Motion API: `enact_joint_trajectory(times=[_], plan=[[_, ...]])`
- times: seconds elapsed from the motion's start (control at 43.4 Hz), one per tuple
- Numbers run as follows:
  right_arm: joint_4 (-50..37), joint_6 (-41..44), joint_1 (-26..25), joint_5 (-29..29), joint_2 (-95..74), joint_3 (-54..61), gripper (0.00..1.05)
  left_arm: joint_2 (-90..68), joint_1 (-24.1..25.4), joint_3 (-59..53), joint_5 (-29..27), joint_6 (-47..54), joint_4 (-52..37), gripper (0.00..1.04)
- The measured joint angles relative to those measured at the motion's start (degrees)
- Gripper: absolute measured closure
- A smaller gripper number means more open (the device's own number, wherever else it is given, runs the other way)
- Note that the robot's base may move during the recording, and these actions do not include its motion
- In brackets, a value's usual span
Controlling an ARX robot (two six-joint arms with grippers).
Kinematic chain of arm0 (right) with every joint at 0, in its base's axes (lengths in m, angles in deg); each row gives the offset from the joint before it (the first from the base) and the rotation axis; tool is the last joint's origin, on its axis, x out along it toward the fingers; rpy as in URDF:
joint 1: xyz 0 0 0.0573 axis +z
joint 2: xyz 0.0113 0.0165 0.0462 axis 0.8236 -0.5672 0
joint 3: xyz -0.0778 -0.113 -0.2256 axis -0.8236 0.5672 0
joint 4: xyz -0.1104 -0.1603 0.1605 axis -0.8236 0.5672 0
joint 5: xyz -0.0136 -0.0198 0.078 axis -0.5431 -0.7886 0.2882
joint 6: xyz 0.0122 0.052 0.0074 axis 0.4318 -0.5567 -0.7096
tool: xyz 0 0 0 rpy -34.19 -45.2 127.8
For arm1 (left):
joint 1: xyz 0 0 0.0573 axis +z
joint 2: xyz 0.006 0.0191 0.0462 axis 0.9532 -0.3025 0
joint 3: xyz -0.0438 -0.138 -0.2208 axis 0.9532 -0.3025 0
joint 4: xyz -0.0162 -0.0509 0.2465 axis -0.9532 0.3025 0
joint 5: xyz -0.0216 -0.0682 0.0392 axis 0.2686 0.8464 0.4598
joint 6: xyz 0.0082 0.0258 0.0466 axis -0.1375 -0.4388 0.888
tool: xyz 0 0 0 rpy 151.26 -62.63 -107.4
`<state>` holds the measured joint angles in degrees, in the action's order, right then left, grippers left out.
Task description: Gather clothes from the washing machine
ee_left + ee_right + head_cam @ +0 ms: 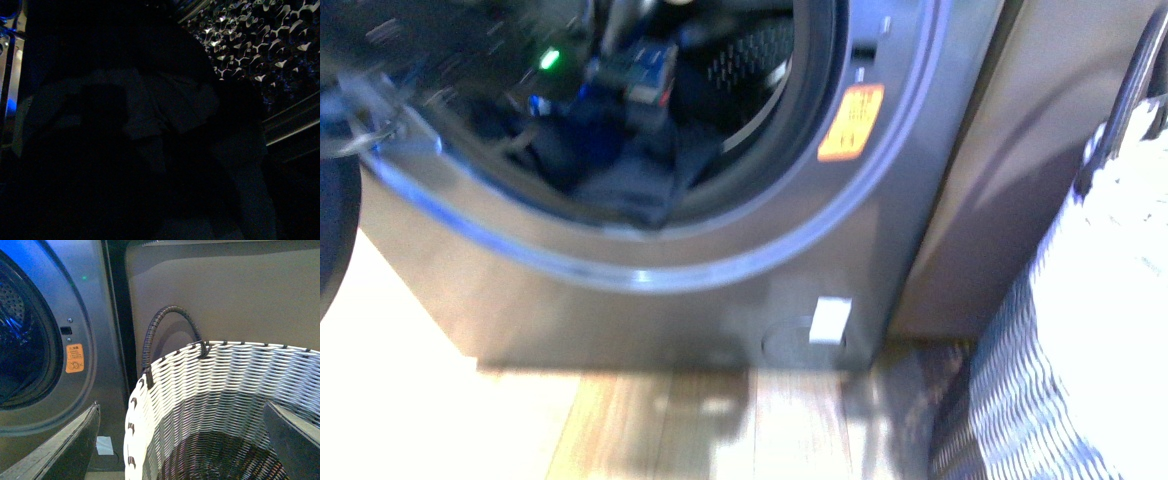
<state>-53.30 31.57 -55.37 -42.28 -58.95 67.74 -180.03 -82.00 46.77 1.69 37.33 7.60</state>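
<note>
Navy and blue clothes (620,175) show against a grey metallic washer (720,290) with a black-rimmed porthole, an orange sticker (851,122) and a small white tag (830,320). A green light (550,59) glows above the fabric. The basket (200,390) is woven in white and grey stripes with a black handle (148,342), and the floor (700,430) is pale wood grain.

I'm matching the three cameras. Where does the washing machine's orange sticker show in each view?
Front view: the orange sticker is on the washing machine, right of the drum opening.
Left wrist view: not in it; this dim view looks inside the drum.
Right wrist view: the orange sticker lies between the drum opening and the woven basket.
Shared landmark: the drum's perforated wall, in all three.
</note>
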Motion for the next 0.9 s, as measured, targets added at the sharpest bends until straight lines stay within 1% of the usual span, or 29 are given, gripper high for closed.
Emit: enact_joint_trajectory(times=[0.207, 0.484, 0.668, 0.899], plan=[[0.0, 0.0, 0.0, 0.0, 0.0, 0.0, 0.08, -7.2, 0.1, 8.4, -0.5, 0.1, 3.7, 0.06], [0.0, 0.0, 0.0, 0.0, 0.0, 0.0, 0.08, -14.6, 0.6, 18.5, -3.6, 2.7, 9.7, 0.06], [0.0, 0.0, 0.0, 0.0, 0.0, 0.0, 0.08, -19.1, 1.3, 27.1, -8.2, 4.3, 17.2, 0.06], [0.0, 0.0, 0.0, 0.0, 0.0, 0.0, 0.08, -23.5, 2.0, 36.4, -8.9, 4.3, 25.7, 0.06]])
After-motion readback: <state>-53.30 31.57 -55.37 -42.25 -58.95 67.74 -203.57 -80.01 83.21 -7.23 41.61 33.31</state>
